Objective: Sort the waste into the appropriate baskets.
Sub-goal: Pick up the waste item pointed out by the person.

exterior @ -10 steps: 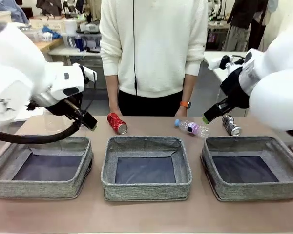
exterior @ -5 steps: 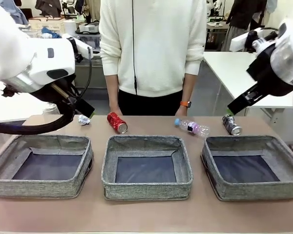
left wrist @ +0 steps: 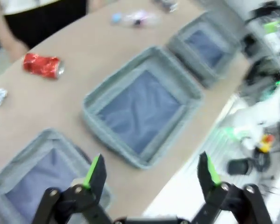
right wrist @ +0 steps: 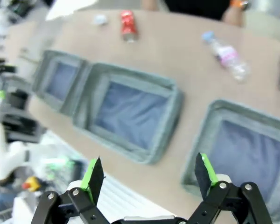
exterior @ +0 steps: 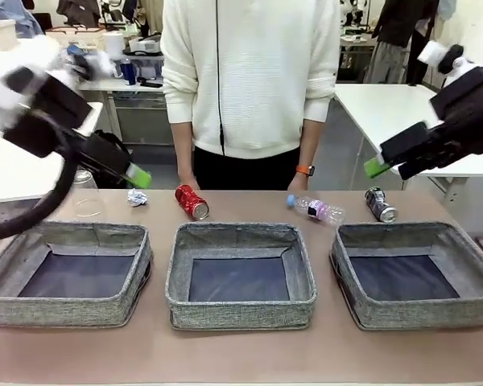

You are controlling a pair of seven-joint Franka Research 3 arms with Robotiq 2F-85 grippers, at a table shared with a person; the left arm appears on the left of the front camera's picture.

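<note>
Along the table's far edge lie a white paper wad [exterior: 137, 197], a red can [exterior: 191, 202], a small clear bottle [exterior: 316, 210] and a dark can [exterior: 380, 205]. A clear plastic cup [exterior: 85, 195] stands faintly at far left. Three grey baskets sit in a row: left [exterior: 72, 310], middle [exterior: 240, 310], right [exterior: 419, 315], each with nothing in it. My left gripper [exterior: 135, 174] hangs open above the wad. High above the dark can, my right gripper [exterior: 376, 166] is open too. From the left wrist, open fingers [left wrist: 151, 170] look down on the middle basket [left wrist: 95, 126] and red can [left wrist: 42, 65]. The right wrist's open fingers [right wrist: 149, 175] frame the middle basket.
A person in a white sweater [exterior: 249, 72] stands at the far side, hands down by the table edge behind the red can and the bottle. A white table [exterior: 386, 104] stands beyond at right. Bare tabletop [exterior: 241, 354] runs in front of the baskets.
Both arms have lifted and swung outward, away from the table's middle. The paper wad, hidden behind the left arm a second ago, is now in sight. The waste has not moved.
</note>
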